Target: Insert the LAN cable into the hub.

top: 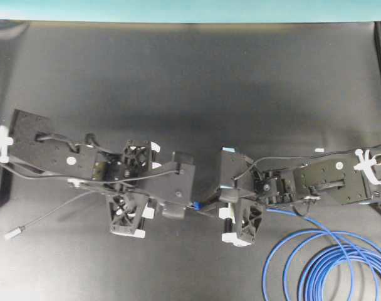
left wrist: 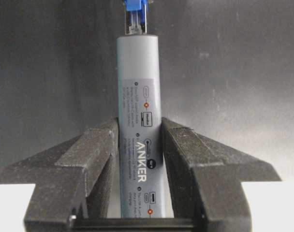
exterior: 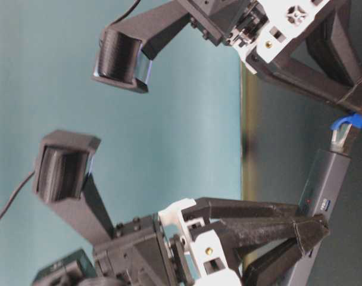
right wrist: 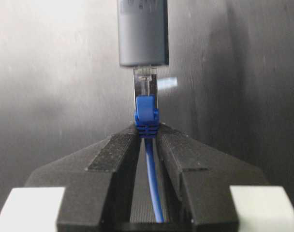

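The left gripper [left wrist: 139, 159] clamps the hub [left wrist: 138, 96]. The right gripper [right wrist: 147, 140] pinches the LAN cable [right wrist: 152, 188] behind its plug [right wrist: 145, 84], which is coaxial with the hub and just outside its end port.

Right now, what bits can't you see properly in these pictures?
- Inside the hub: the plug meets its end in the right wrist view; the port's inside is hidden.
- LAN cable loops: cut off by the overhead view's bottom edge.
- Hub label: print too small, left wrist view.
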